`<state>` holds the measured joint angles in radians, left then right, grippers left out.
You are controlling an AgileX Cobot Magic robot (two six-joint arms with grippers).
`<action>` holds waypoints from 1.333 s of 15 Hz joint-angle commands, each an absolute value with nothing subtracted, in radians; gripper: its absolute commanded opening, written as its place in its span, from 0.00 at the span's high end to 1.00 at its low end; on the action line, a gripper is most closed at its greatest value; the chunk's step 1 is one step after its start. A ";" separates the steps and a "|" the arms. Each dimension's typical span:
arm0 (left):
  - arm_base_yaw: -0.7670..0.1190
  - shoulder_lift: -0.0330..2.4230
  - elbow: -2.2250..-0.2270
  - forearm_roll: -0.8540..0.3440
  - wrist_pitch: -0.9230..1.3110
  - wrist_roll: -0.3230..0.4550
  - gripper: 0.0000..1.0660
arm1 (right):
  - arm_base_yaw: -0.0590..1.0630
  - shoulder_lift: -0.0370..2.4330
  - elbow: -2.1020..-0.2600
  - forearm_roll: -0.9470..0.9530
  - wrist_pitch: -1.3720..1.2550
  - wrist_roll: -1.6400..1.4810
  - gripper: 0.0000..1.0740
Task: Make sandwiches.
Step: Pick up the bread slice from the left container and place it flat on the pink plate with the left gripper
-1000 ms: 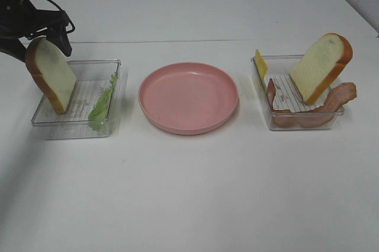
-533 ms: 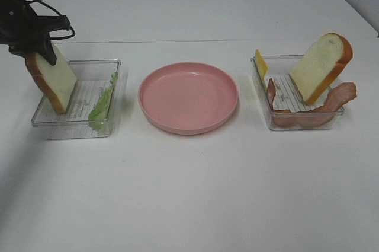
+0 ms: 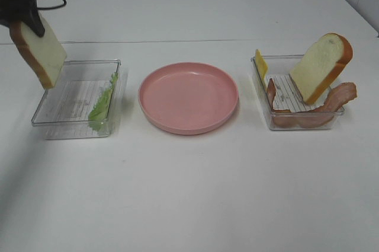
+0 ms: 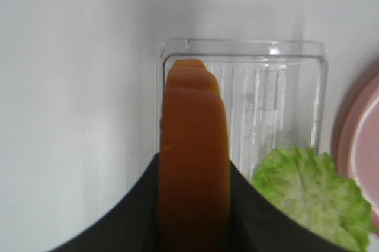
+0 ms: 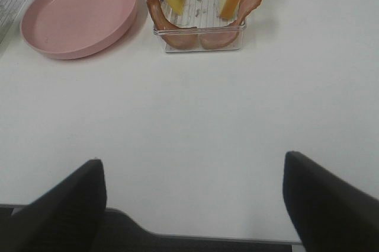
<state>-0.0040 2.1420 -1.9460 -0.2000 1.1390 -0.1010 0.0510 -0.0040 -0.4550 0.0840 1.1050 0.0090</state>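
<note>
The bread slice (image 3: 40,50), which stood on edge inside the left tray (image 3: 77,61) a second earlier, had risen clear of it. It hung tilted in the air over the tray's outer side, crust edge toward the camera's left. My left claw (image 3: 26,18) was clenched on the slice's upper end. In the left wrist view its dark fingers pressed both flat faces, with the orange-brown crust running between them. The tray itself had not shifted.

The lettuce leaf (image 3: 102,107) stayed where it had been, leaning against the tray wall nearest the pink plate (image 3: 188,96). The plate sat bare at the middle of the white tabletop (image 3: 189,193), well apart from both trays.

On the far side, the right tray (image 3: 278,57) kept its load unchanged. A cheese slice (image 3: 260,65) stood upright at the end nearest the plate. The second slice (image 3: 320,65) of bread leaned at an angle toward the other end. The bacon strips (image 3: 331,107) curled along the front, one end poking over the rim.

My right claw (image 5: 190,160) was released, its fingers spread wide over bare tabletop. It gripped nothing and sat well short of the right tray.
</note>
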 commanded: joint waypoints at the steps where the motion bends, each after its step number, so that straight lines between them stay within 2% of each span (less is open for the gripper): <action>1: -0.037 2.067 -2.054 -0.239 1.200 -0.130 1.00 | 0.045 -0.035 -0.450 0.088 1.098 0.007 0.26; 3: -0.075 2.059 -2.088 -0.302 1.173 -0.133 1.00 | 0.045 -0.035 -0.450 0.088 1.098 0.007 0.26; 5: -0.161 2.075 -2.091 -0.452 1.059 -0.109 1.00 | 0.045 -0.035 -0.450 0.089 1.098 0.007 0.26; 9: -0.310 2.182 -2.091 -0.553 0.934 -0.095 1.00 | 0.045 -0.035 -0.450 0.088 1.098 0.007 0.26; 12: -0.383 2.291 -2.091 -0.640 0.863 -0.095 1.00 | 0.045 -0.035 -0.450 0.088 1.098 0.007 0.26; 16: -0.424 2.381 -2.091 -0.691 0.782 -0.095 1.00 | 0.045 -0.035 -0.450 0.088 1.098 0.007 0.26; 20: -0.424 2.422 -2.091 -0.714 0.789 -0.132 1.00 | 0.045 -0.035 -0.450 0.088 1.098 0.007 0.26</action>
